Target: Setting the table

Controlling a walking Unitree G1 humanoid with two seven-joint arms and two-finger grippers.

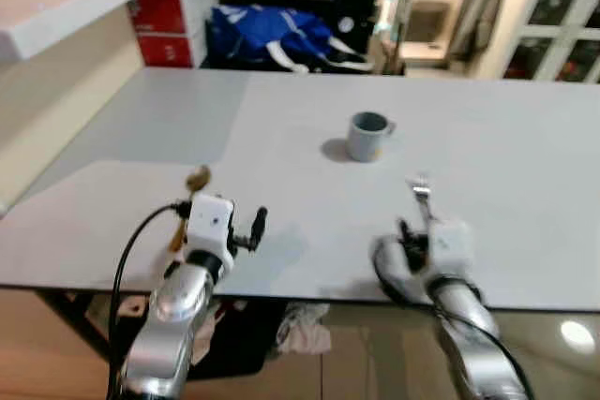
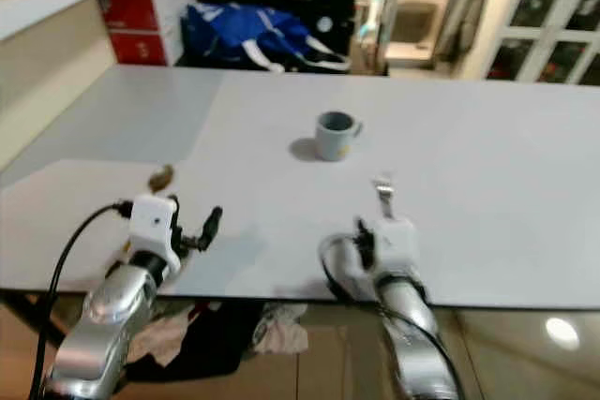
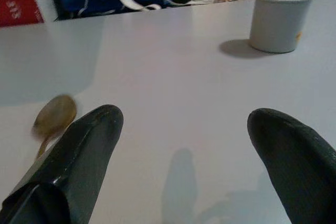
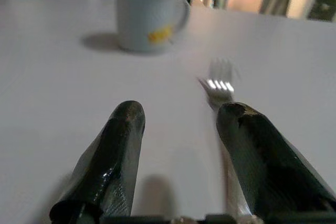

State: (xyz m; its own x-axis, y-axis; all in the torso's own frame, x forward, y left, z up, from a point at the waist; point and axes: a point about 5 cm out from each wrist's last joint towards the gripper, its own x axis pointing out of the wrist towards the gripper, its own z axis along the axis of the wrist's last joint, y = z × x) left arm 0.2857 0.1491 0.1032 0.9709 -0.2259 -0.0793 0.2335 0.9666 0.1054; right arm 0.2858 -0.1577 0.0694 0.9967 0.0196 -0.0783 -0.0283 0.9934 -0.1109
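Right wrist view gives you the key relation: the fork (image 4: 220,85) lies on the table (image 1: 525,166) with its tines toward the mug (image 1: 367,136), its handle running back under one finger of the spread, empty right gripper (image 4: 184,124). Your left gripper (image 3: 184,129), also spread and empty, sits just beside the spoon (image 3: 53,118).

Dim indoor light, soft blur, faint shadows.
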